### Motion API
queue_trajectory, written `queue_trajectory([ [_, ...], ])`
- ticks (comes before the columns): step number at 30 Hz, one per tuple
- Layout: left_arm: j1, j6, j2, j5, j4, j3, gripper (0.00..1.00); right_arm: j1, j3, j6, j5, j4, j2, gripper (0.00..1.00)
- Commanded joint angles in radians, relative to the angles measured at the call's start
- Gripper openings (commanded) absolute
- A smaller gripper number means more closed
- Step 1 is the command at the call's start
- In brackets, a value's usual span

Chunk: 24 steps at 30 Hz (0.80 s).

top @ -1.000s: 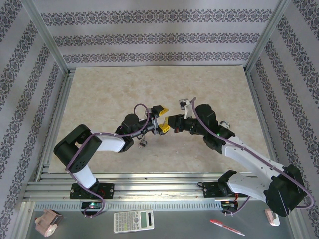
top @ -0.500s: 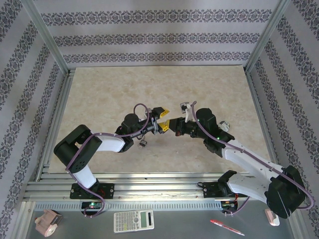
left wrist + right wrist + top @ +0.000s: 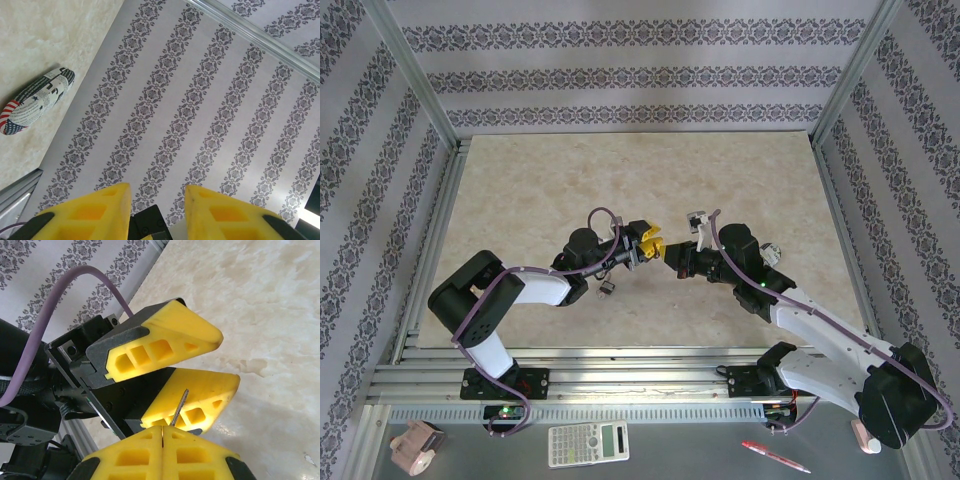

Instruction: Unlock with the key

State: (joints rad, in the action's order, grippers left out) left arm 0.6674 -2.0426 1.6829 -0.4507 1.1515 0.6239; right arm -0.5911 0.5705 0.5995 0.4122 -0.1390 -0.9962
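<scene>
Right wrist: my right end effector (image 3: 161,430) is clamped shut on the key (image 3: 179,406), a thin metal blade that sticks out from the seam between its yellow fingers (image 3: 130,456). The blade's long axis runs from 7 to 1 o'clock, tip toward 1 o'clock. It crosses in front of the lower finger of my left end effector (image 3: 227,360); I cannot tell whether they touch. The left jaws stand apart with nothing between the tips.

Top external: both end effectors meet near the centre of the beige marbled surface (image 3: 540,190). Striped patterned wallpaper (image 3: 620,80) encloses it at 9, 12 and 3 o'clock. A calculator (image 3: 588,443) lies at 6 o'clock.
</scene>
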Motion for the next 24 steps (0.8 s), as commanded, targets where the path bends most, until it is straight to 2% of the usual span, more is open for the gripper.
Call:
queue_trajectory([
  [1,-0.005,0.014,0.016,0.005,0.069,0.009,0.29,0.008,-0.004,0.002,-0.003,-0.007,0.011,0.00],
  [6,-0.005,0.014,0.027,0.002,0.087,0.003,0.14,0.018,-0.001,0.006,0.002,-0.008,0.006,0.00],
  [12,-0.005,0.025,0.030,-0.007,0.079,0.000,0.07,0.028,0.005,0.011,0.008,-0.011,0.004,0.00],
  [13,-0.005,0.027,0.033,-0.006,0.080,-0.005,0.09,0.030,0.010,0.011,0.010,-0.007,0.005,0.00],
  [14,-0.006,0.025,0.036,-0.005,0.089,-0.009,0.17,0.032,0.014,0.011,0.014,0.000,0.006,0.00],
  [16,-0.008,0.018,0.045,-0.008,0.108,-0.017,0.42,0.034,0.020,0.008,0.022,0.010,0.013,0.00],
  [17,-0.010,0.022,0.047,-0.009,0.114,-0.023,0.48,0.037,0.024,0.004,0.019,0.020,0.018,0.00],
  [21,-0.023,0.087,0.057,-0.057,0.142,-0.039,0.65,0.069,0.053,-0.007,0.026,0.061,0.032,0.00],
  [24,-0.040,0.136,0.106,-0.090,0.278,-0.053,0.72,0.098,0.066,0.001,0.060,0.044,0.033,0.00],
])
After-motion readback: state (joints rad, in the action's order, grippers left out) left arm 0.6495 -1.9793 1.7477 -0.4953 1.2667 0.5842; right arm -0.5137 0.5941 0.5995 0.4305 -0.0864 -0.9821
